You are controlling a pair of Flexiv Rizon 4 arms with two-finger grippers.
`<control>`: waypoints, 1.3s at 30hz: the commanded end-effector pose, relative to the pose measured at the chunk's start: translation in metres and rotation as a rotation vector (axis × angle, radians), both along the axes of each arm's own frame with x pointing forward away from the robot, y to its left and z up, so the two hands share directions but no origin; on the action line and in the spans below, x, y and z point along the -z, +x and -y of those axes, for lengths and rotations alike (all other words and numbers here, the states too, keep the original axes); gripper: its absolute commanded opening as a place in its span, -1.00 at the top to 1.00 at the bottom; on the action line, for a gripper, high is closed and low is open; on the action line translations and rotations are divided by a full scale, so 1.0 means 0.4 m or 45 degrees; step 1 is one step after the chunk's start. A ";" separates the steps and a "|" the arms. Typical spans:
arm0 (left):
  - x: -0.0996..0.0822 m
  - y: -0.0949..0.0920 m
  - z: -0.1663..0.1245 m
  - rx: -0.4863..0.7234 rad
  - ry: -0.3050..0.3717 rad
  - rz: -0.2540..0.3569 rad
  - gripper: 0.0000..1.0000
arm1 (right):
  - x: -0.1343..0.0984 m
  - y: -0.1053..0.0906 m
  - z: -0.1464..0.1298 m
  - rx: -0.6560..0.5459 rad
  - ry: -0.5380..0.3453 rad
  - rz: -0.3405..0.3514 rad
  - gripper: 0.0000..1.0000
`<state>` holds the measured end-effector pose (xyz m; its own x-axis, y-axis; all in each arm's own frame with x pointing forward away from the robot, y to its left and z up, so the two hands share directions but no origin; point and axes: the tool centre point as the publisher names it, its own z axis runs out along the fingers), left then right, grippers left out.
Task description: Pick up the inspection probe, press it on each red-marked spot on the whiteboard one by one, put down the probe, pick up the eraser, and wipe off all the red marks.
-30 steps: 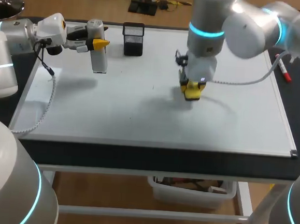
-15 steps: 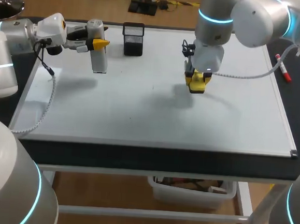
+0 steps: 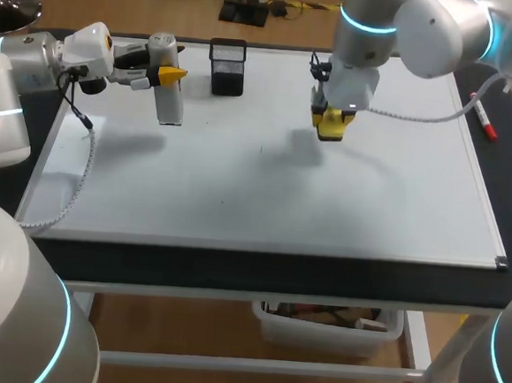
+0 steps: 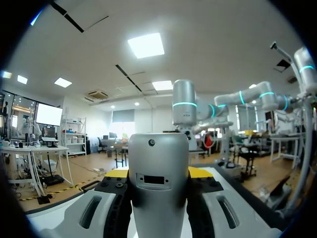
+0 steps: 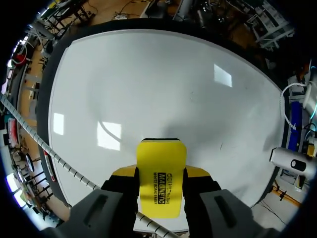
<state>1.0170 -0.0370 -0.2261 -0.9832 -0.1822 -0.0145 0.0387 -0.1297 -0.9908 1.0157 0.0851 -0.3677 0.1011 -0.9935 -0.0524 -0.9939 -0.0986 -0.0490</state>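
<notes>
Left pincer (image 4: 158, 173): probe (image 4: 158, 198); right pincer (image 5: 161, 172): eraser (image 5: 160, 158)

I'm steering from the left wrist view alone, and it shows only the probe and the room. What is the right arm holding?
Observer: The right gripper is shut on the yellow eraser.
Operator: Is it pressed on the board?
Observer: No. In the head view it hangs above the whiteboard, not touching it.
Operator: Any red marks to wipe?
Observer: None show on the whiteboard in the head view or the right wrist view.
</notes>
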 end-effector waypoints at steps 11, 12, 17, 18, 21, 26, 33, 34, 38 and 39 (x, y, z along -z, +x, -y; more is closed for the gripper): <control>0.000 0.000 0.000 0.000 -0.003 0.003 1.00 | 0.063 0.229 -0.013 0.059 -0.075 -0.083 1.00; 0.000 0.000 0.000 0.000 -0.003 0.003 1.00 | 0.069 0.237 -0.012 0.071 -0.082 -0.083 1.00; 0.000 0.000 0.000 0.000 -0.003 0.003 1.00 | 0.089 0.261 -0.012 0.094 -0.084 -0.084 1.00; 0.000 0.000 0.000 0.000 -0.003 0.003 1.00 | 0.093 0.265 -0.012 0.098 -0.089 -0.081 1.00; 0.000 0.000 0.000 0.000 -0.003 0.003 1.00 | 0.099 0.270 -0.010 0.113 -0.086 -0.074 1.00; 0.000 0.000 0.000 0.000 -0.003 0.003 1.00 | 0.110 0.284 0.002 0.131 -0.078 -0.053 1.00; 0.000 0.000 0.000 0.000 -0.003 0.003 1.00 | 0.124 0.290 0.018 0.135 -0.110 -0.019 1.00; 0.000 0.000 0.000 0.000 -0.003 0.003 1.00 | 0.127 0.291 0.020 0.135 -0.111 -0.019 1.00; 0.000 0.000 0.000 0.000 -0.003 0.003 1.00 | 0.130 0.291 0.020 0.132 -0.109 -0.014 1.00; 0.000 0.000 0.000 0.000 -0.003 0.003 1.00 | 0.131 0.290 0.019 0.125 -0.109 -0.008 1.00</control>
